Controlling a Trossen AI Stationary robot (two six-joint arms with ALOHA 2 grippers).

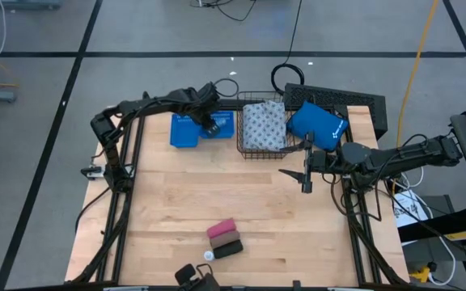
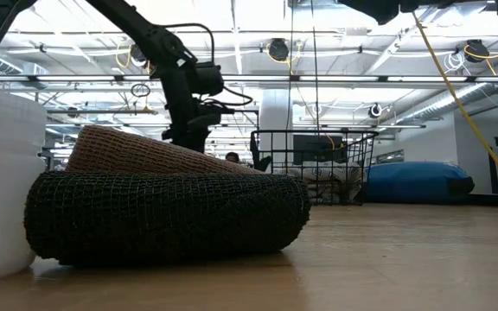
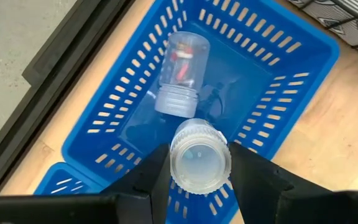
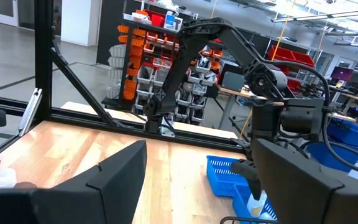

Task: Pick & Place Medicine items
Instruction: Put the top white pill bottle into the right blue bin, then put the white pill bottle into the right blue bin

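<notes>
My wooden surface (image 1: pixel 176 202) and what rests on it.

Along its far edge sit two blue trays (image 1: pixel 194 129), a wire basket (image 1: pixel 253 151) and a bright blue pouch (image 1: pixel 318 125), side by side from left to right. Near the front edge, about midway along, the pink block (image 1: pixel 221 229), the dark block (image 1: pixel 228 248) and a small white bottle (image 1: pixel 208 255) lie clustered together.

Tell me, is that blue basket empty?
No. One clear bottle already lies on its side in the blue basket; the left hand holds another above it.
</notes>
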